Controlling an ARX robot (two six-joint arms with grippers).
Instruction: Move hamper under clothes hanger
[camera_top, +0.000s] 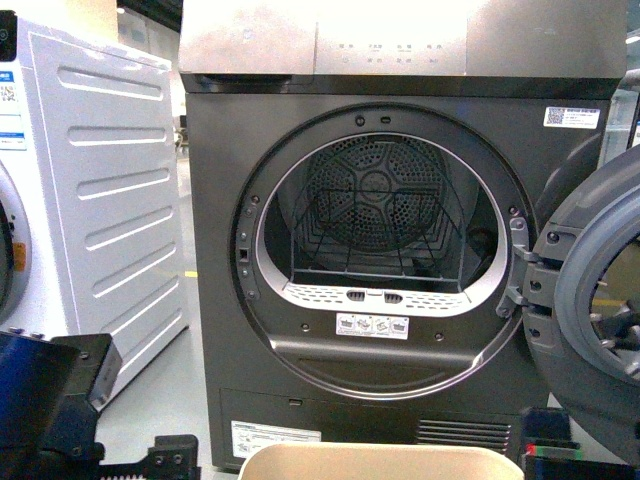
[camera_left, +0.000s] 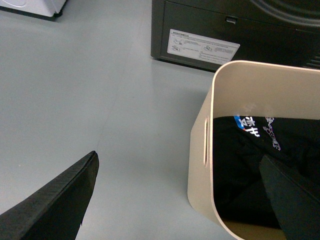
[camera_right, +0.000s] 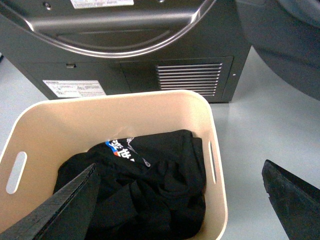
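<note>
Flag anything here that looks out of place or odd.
The dryer door hangs wide open and its drum is empty. A black T-shirt lies crumpled in the hamper. Nothing looks spilled or damaged.

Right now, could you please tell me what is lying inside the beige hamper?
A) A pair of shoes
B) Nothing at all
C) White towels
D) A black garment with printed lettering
D: the right wrist view shows a crumpled black garment with white and blue print lying on the bottom of the hamper.
</note>
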